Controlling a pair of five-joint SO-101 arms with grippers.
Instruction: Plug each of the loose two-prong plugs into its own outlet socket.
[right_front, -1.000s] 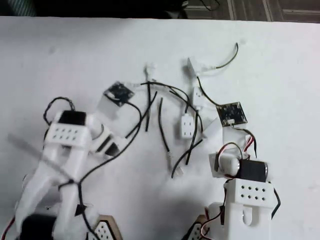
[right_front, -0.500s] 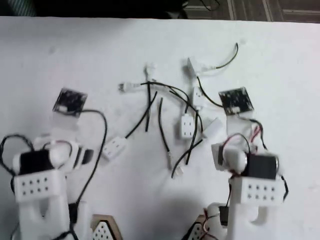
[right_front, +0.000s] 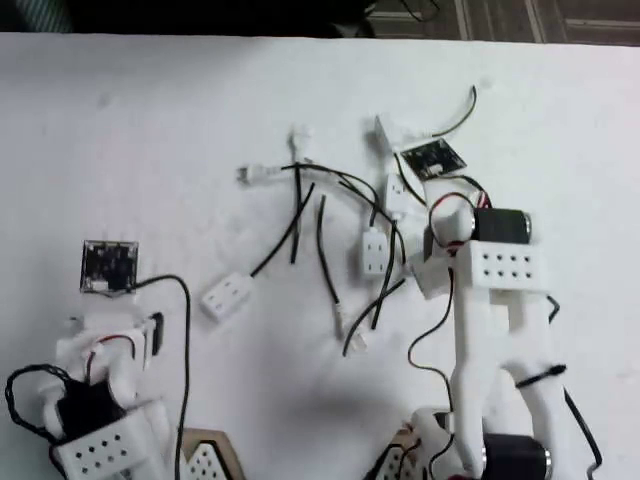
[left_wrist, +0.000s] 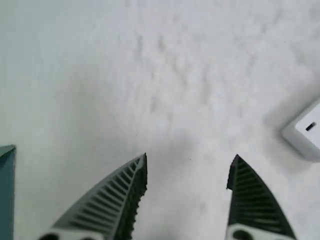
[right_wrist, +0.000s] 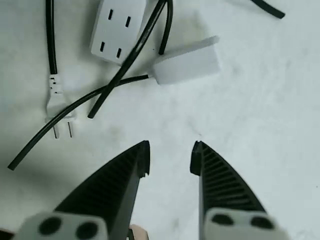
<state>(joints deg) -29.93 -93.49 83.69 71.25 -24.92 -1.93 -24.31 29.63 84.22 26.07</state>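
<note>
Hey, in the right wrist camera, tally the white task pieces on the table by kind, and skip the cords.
Outlet blocks: 2, one slots-up, one side-on with its face hidden
Two-prong plugs: 1
Total: 3

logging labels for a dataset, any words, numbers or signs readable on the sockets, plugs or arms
No text can be read.
The outlet socket shows slots only, no print.
The two-prong plug looks plain.
The dark board on an arm is too blurred to tell any marking.
</note>
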